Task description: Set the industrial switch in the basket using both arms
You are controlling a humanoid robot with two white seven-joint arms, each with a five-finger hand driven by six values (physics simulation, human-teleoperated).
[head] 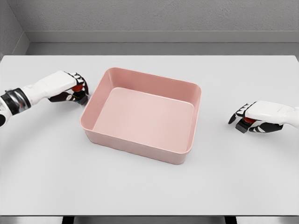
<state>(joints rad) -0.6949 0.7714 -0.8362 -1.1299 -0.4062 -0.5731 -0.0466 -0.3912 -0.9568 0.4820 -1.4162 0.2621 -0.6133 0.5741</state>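
A pink rectangular basket [184, 87] lies open in the middle of the white table. Just left of its upper left corner, my left hand [77, 89] is curled over a small switch with a red button on a dark base [77, 87]. On the right side of the table my right hand [245, 120] is curled around a second such switch [247, 122], resting on the table apart from the basket. Both switches are mostly hidden by the fingers. Nothing lies inside the basket.
The white table [149, 186] runs wide around the basket, with its front edge near the bottom of the view. A grey wall rises behind the far edge.
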